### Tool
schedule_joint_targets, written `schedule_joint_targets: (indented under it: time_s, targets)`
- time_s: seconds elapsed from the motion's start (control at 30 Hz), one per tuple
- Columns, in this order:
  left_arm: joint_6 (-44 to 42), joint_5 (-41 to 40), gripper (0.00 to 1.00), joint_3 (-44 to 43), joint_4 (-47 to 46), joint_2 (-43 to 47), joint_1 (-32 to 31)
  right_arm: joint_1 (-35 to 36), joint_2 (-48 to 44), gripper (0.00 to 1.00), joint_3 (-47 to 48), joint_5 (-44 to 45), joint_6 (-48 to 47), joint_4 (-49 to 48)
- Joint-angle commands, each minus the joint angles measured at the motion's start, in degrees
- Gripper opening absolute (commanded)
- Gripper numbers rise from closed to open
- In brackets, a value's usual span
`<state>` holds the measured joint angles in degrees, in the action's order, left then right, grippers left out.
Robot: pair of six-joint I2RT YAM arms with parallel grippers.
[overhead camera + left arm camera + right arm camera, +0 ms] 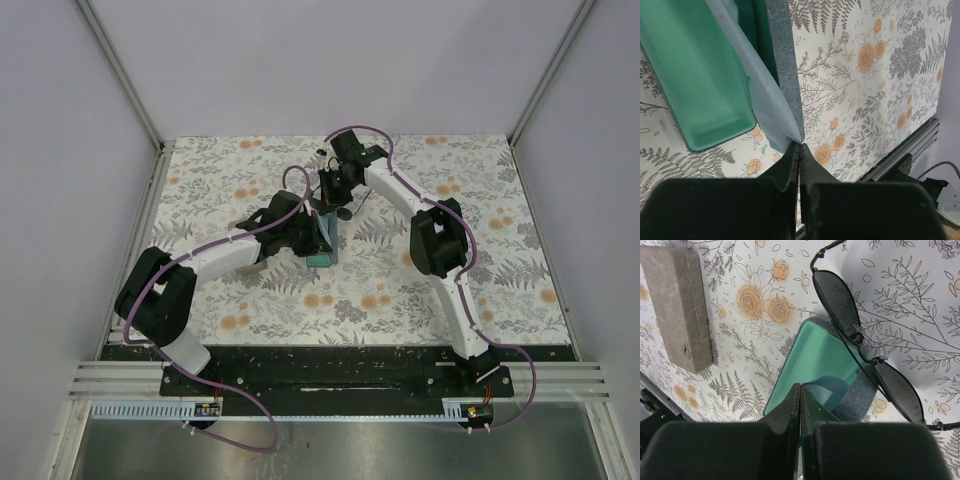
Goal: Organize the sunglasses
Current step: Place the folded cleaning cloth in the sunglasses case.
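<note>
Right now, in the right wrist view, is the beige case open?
No, the beige case lies closed, with its lid down and nothing of its inside showing.

open teal case (810,357), beige case (680,305), pale cloth (767,105)

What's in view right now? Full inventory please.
sunglasses: one pair, black wire frame with dark lenses, at the teal case's edge; contact unclear
teal case: one, open, mid-table
beige case: one, closed, lying apart from the teal case
cloth: one, light blue, held up between both end effectors above the teal case
table cover: one, white with orange and grey floral print
left end effector: black, shut, tips at the cloth's corner
right end effector: black, shut, over the teal case
</note>
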<state>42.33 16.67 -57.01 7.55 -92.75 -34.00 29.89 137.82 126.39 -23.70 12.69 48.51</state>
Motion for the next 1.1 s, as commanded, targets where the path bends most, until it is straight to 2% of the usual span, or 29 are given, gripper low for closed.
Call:
schedule_joint_targets:
  time_s: [0.0,0.27,0.53,0.83,1.07]
  targets:
    - [-3.04,-5.06,0.00,1.99,1.15,-0.41,2.36,0.52,0.61,0.00,3.08,-0.64,-0.03,0.44]
    - [-3.74,-4.01,0.00,2.35,0.71,-1.12,3.15,0.61,1.75,0.00,4.48,-0.73,0.06,1.06]
    - [-5.15,0.47,0.00,0.77,2.37,0.29,3.06,0.78,0.61,0.00,4.13,-0.64,-0.03,1.06]
    - [-7.61,-1.98,0.00,-1.08,7.56,2.75,3.15,0.78,-0.18,0.00,4.22,-0.29,-0.38,1.85]
    - [-6.91,-0.67,0.00,-1.26,6.16,1.08,3.33,0.78,-0.62,0.00,3.95,0.50,-0.29,2.11]
